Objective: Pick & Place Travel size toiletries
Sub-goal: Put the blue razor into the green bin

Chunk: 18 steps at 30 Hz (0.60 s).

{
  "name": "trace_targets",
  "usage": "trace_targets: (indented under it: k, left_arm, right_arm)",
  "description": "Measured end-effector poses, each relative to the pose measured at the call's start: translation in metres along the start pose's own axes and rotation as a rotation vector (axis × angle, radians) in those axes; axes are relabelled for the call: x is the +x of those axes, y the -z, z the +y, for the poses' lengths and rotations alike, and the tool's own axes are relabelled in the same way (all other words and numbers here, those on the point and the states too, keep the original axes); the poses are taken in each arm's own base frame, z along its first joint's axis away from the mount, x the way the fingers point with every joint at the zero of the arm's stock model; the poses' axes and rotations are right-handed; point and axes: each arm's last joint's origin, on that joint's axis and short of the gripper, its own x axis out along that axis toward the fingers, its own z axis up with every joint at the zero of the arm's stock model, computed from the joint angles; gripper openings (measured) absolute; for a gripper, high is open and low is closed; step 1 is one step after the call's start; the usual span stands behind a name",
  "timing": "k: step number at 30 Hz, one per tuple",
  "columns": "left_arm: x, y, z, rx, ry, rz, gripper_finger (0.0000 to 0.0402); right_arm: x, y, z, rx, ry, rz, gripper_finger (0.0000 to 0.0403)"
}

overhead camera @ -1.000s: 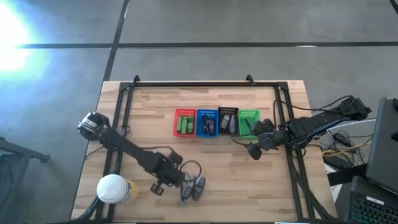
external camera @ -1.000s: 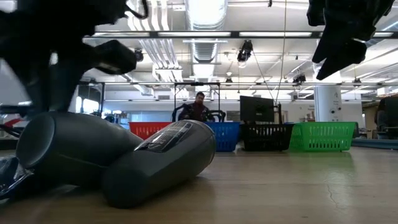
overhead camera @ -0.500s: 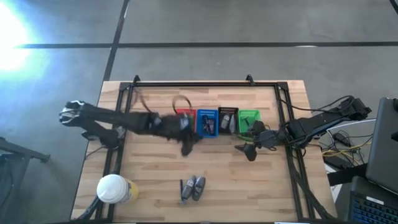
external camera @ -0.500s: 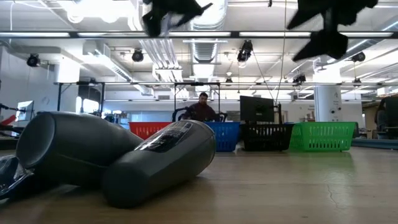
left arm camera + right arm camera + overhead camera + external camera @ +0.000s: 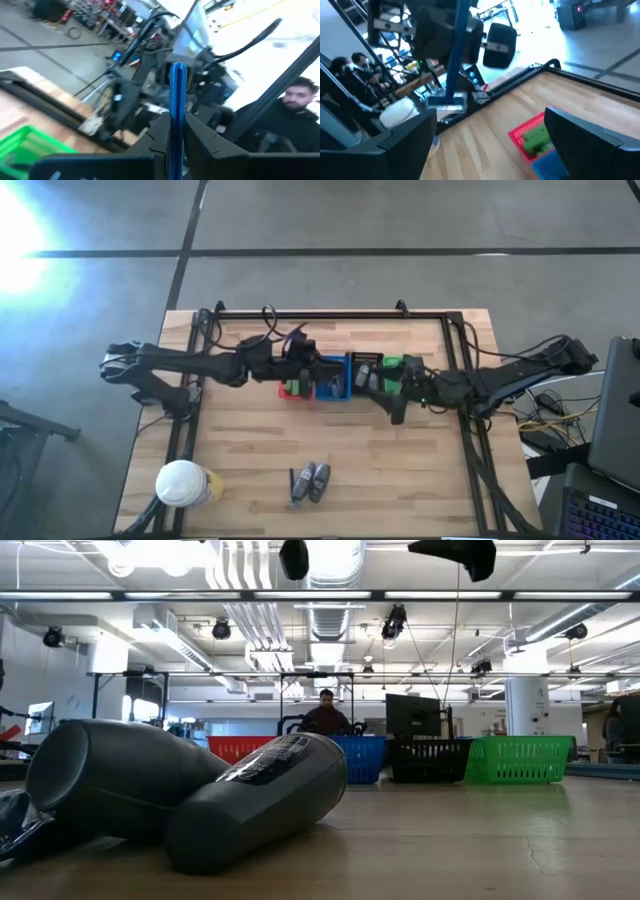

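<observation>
Left gripper (image 5: 300, 352) over the red basket (image 5: 292, 388) and blue basket (image 5: 333, 383), fingers (image 5: 161, 131) clamped on a thin blue stick (image 5: 177, 97). Right gripper (image 5: 392, 393) over the black basket (image 5: 366, 361), fingers (image 5: 410, 137) spread wide, empty. Two grey tubes (image 5: 315, 479) lie together near the table's (image 5: 240, 460) front edge, well apart from the baskets. Basket contents hard to make out.

Robotics lab, exposed ceiling ducts (image 5: 330, 620), monitor (image 5: 412, 714)
</observation>
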Motion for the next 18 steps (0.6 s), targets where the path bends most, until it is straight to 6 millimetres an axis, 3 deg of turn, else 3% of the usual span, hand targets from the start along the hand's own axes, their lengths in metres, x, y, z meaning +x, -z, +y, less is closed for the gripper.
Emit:
trace_targets:
  k: [18]
  left_arm:
    - [0.039,0.021,0.014,-0.008,0.104,0.018,0.0039]
  right_arm:
    - [0.016,0.003,0.001,0.045,-0.056,0.043,0.0366]
